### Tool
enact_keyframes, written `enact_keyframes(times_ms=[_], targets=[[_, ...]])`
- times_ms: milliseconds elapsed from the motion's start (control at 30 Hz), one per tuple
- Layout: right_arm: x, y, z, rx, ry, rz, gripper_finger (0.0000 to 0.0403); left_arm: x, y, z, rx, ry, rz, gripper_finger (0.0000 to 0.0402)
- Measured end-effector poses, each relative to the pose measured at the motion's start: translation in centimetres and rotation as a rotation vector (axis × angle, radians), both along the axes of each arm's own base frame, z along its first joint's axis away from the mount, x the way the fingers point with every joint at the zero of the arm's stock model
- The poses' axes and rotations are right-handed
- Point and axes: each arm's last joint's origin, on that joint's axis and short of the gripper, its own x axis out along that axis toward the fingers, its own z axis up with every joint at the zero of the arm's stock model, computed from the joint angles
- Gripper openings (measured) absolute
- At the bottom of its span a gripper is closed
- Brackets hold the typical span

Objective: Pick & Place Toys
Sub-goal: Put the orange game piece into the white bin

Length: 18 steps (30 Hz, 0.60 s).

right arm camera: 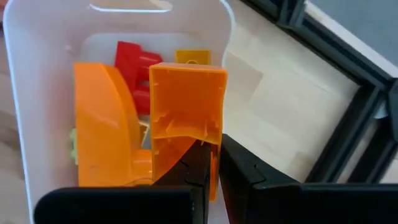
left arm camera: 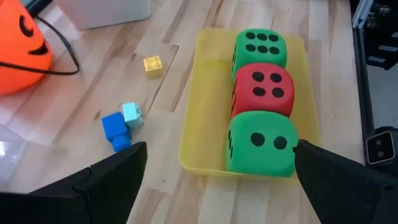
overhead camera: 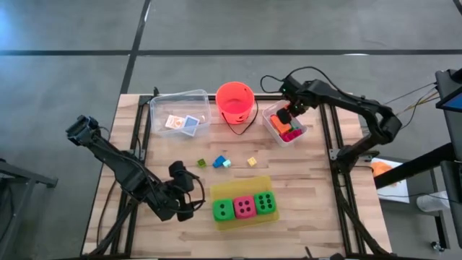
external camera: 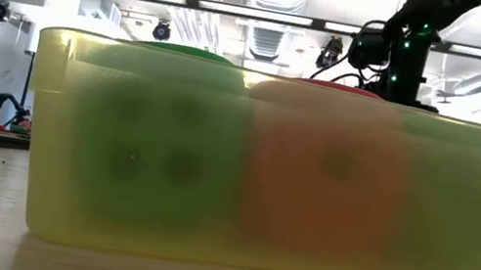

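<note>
Two green dice (overhead camera: pixel 223 210) (overhead camera: pixel 265 202) and a pink die (overhead camera: pixel 245 207) lie in a row in the flat yellow tray (overhead camera: pixel 238 224). My left gripper (overhead camera: pixel 196 193) stands open just left of the tray, its fingers (left arm camera: pixel 118 177) apart before the nearest green die (left arm camera: pixel 261 143), touching nothing. My right gripper (overhead camera: pixel 285 118) is over the clear bin (overhead camera: pixel 268 112) at the far right, shut on an orange hollow brick (right arm camera: pixel 186 106). Small green (overhead camera: pixel 202 163), blue (overhead camera: pixel 219 162) and yellow (overhead camera: pixel 252 162) bricks rest on the table. My right gripper pinches one side wall (right arm camera: pixel 214 146) of the orange brick near its open end, one finger in the hollow and one outside. The fingers slant steeply down from above. The brick hangs below them over the bin's inside; whether it touches the pieces beneath I cannot tell.
The bin holds red (right arm camera: pixel 134 59), yellow (right arm camera: pixel 193 57) and orange (right arm camera: pixel 102 124) pieces. An orange-red bucket (overhead camera: pixel 235 101) stands at the far middle, with a second clear bin (overhead camera: pixel 180 108) holding two cards to its left. In the low view the tray wall (external camera: pixel 202 238) fills the foreground.
</note>
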Motion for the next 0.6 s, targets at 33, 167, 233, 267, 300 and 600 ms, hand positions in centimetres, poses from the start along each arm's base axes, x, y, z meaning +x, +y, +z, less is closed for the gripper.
enact_keyframes(times_ms=[33,167,233,267,300,600], targets=[[0.1,-0.1,-0.2,0.002,0.002,0.003,0.002,0.0,0.0,0.0,-0.005,0.0,0.004,0.0395],[0.4,-0.3,-0.9,0.02,0.028,0.023,0.002,0.0,0.0,0.0,-0.036,-0.009,0.025,0.0395],[0.5,-0.4,-1.3,0.03,0.04,0.026,0.002,0.0,-0.1,0.0,-0.061,-0.007,0.026,0.0395],[0.6,-0.5,-1.6,0.034,0.046,0.026,0.002,0.0,-0.2,0.0,-0.07,-0.003,0.021,0.0395],[0.7,-0.6,-1.8,0.041,0.053,0.026,0.002,0.0,-0.2,0.0,-0.077,0.003,0.015,0.0395],[1.2,-0.8,-2.7,0.073,0.049,0.039,0.002,0.0,-0.2,0.0,-0.084,0.01,0.008,0.0395]])
